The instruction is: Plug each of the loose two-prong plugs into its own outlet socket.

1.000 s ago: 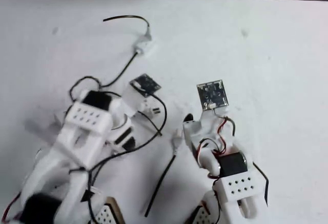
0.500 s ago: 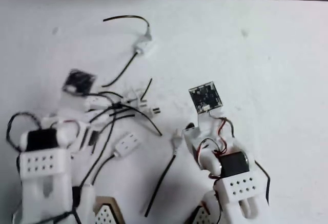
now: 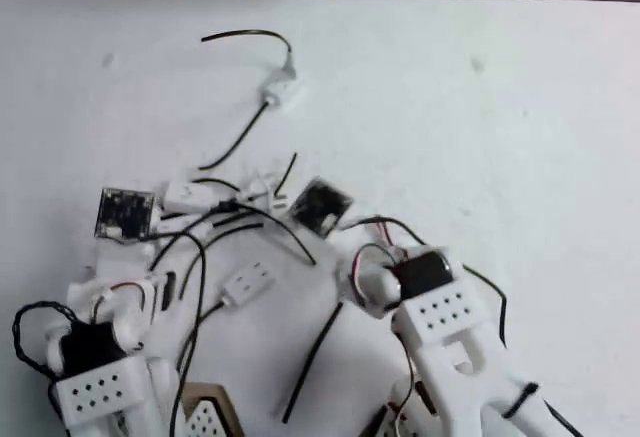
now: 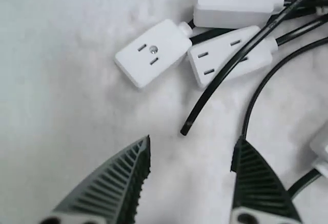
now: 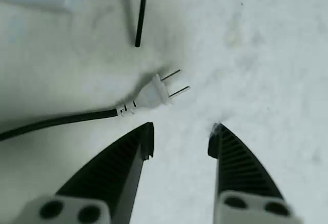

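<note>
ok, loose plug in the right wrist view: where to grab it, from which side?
Take the plug by its white body, behind the prongs and ahead of the cord. Come down from above with the fingers across its width: it lies flat on the table, so the prongs probably stay free.

Worktop (image 3: 520,157) is reading plain white. Outlet sockets (image 4: 154,52) are showing white with dark slots, their cords (image 4: 256,96) running black. Loose plug (image 5: 154,95) is showing white with silver prongs and a black cord. Left gripper (image 4: 192,147) and right gripper (image 5: 182,129) are both showing dark grey ribbed fingers (image 5: 123,167) on white bases. Right arm (image 3: 445,312) is showing a white shell with a dotted hole pattern, a black motor and red wiring.
</note>
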You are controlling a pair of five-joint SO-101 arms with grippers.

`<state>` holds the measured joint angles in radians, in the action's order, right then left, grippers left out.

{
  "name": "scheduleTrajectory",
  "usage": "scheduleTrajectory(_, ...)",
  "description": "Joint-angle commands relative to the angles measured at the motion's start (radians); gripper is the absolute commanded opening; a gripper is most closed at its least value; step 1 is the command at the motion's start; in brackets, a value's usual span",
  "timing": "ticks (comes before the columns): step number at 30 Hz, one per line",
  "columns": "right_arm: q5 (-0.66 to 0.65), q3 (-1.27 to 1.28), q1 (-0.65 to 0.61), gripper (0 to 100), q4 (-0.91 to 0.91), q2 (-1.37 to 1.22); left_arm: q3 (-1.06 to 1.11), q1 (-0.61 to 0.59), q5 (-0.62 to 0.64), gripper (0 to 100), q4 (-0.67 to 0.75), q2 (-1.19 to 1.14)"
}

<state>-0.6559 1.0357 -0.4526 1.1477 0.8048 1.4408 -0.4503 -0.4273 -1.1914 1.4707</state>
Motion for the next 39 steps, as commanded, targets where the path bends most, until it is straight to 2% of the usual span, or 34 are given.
scheduleTrajectory(1, -0.325, -0.055, -0.01, 17.3, 0.004, -0.039, 0.014, -0.008, -0.005, 26, -0.008, 0.067)
scheduleTrajectory(7, -0.827, -0.058, -0.005, 17.3, 0.005, -0.045, 0.018, -0.021, -0.003, 26, -0.008, 0.076)
scheduleTrajectory(11, -0.933, -0.054, -0.005, 17.3, 0.022, -0.054, 0.02, -0.024, -0.002, 26, -0.008, 0.076)
scheduleTrajectory(17, -0.959, 0.043, -0.111, 17.5, 0.025, -0.056, 0.021, -0.024, -0.005, 26, -0.006, 0.076)
scheduleTrajectory(21, -0.956, 0.1, -0.154, 17.3, -0.056, -0.056, 0.021, -0.024, -0.005, 26, -0.006, 0.076)
scheduleTrajectory(25, -0.954, 0.103, -0.151, 17.3, -0.093, -0.13, 0.023, -0.024, -0.005, 26, -0.006, 0.076)
scheduleTrajectory(30, -0.948, 0.069, -0.148, 17.2, -0.202, -0.383, 0.023, -0.024, -0.005, 26, -0.006, 0.076)
scheduleTrajectory(37, -0.901, -0.14, -0.064, 1.2, -0.166, -0.622, 0.023, -0.024, -0.006, 26, -0.006, 0.076)
scheduleTrajectory(39, -0.899, -0.167, -0.028, 2.2, -0.166, -0.638, 0.023, -0.024, -0.006, 26, -0.006, 0.076)
